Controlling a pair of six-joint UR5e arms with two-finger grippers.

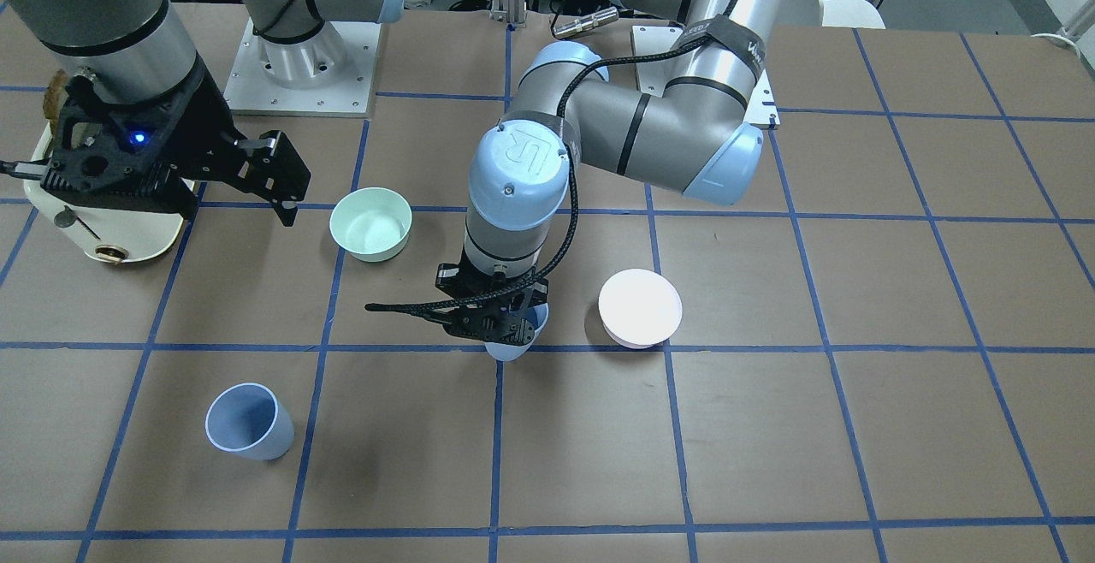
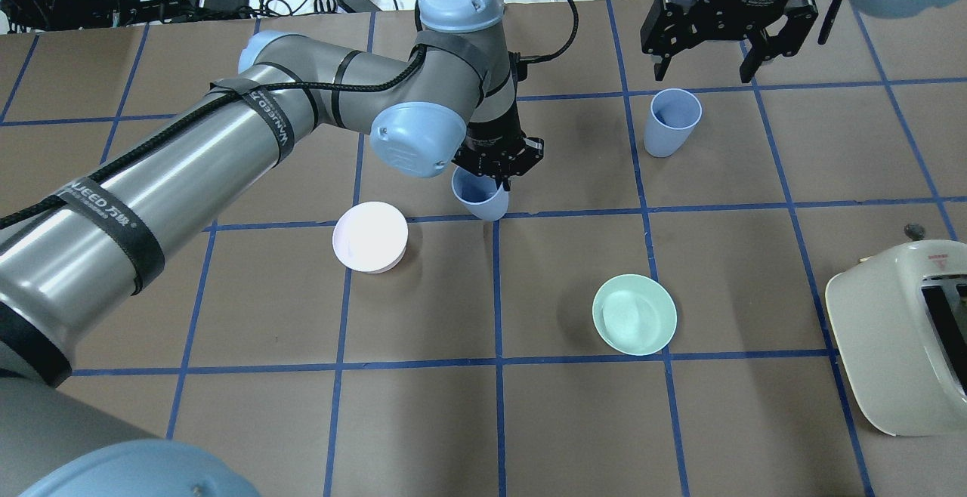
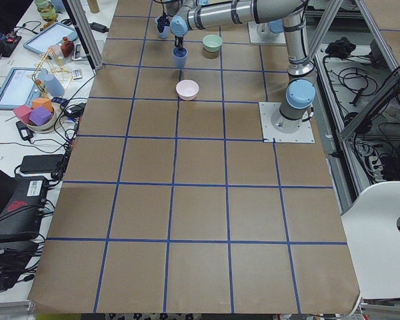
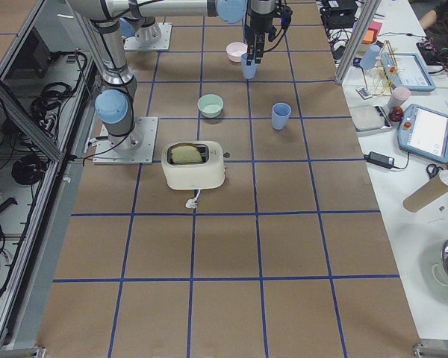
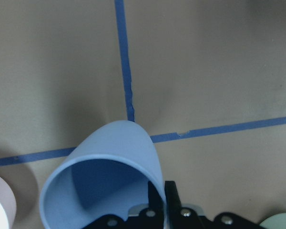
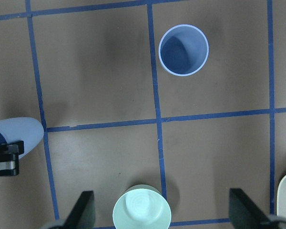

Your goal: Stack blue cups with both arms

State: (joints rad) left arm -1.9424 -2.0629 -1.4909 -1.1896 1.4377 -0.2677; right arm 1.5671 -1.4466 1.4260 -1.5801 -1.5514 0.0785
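Two pale blue cups show. My left gripper (image 2: 496,178) is shut on the rim of one blue cup (image 2: 480,196) and holds it tilted near the table's middle, at a tape crossing. In the left wrist view the fingers (image 5: 157,198) pinch its wall (image 5: 119,148). It also shows in the front view (image 1: 513,346). The second blue cup (image 2: 672,121) stands upright and alone, also in the front view (image 1: 248,422) and the right wrist view (image 6: 183,50). My right gripper (image 2: 702,74) is open and empty, high above the table beyond that cup.
A mint-green bowl (image 2: 634,314) sits on the robot's right of the held cup. A pale pink bowl (image 2: 370,236) sits on its left, close by. A cream toaster (image 2: 899,331) stands at the right edge. Blue tape lines grid the brown table.
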